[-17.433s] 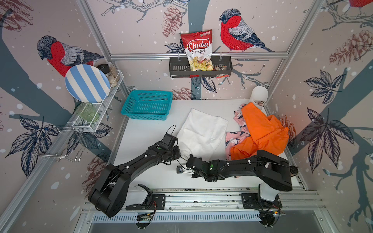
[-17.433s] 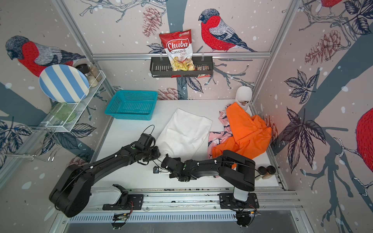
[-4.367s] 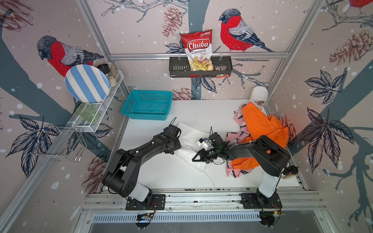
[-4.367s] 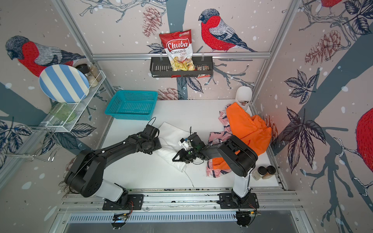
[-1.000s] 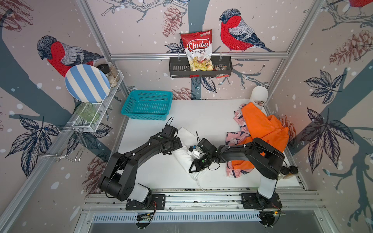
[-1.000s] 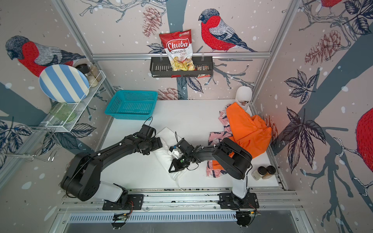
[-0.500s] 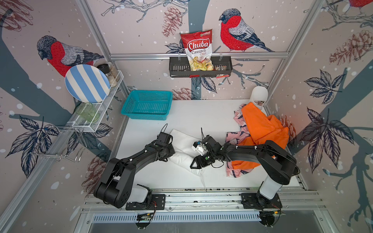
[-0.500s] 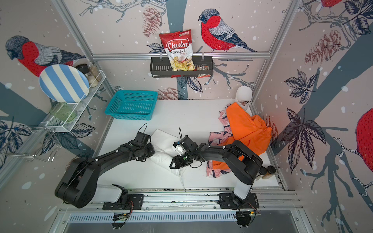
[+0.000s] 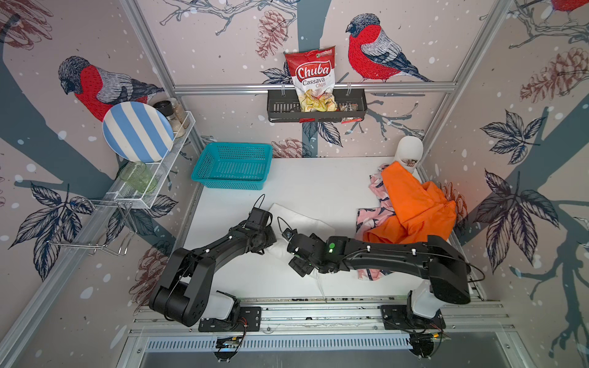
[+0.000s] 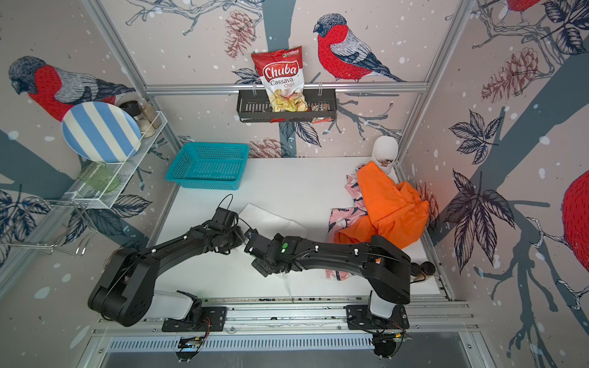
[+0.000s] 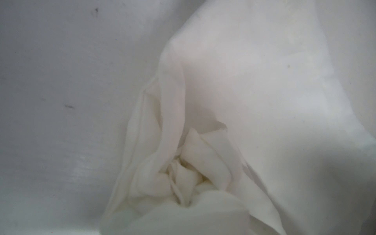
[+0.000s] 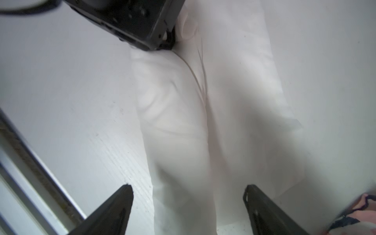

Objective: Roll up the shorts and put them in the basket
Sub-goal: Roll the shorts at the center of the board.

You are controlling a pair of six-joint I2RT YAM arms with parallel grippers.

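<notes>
The white shorts lie mid-table, partly rolled into a long bundle. My left gripper is shut on one end of that roll. Bunched white cloth fills its wrist view and hides the fingers. My right gripper stands open at the other end, with a finger on each side of the roll and holding nothing. The orange shorts lie heaped on the pink patterned shorts at the right.
A teal basket sits at the back left of the table, and a white rounded object stands in the back right corner. Two small bottles stand at the front right. A metal rail runs along the table's front edge.
My left gripper has closed on the end of the white roll. My right gripper has let go and opened wide, and has risen higher above the table.
</notes>
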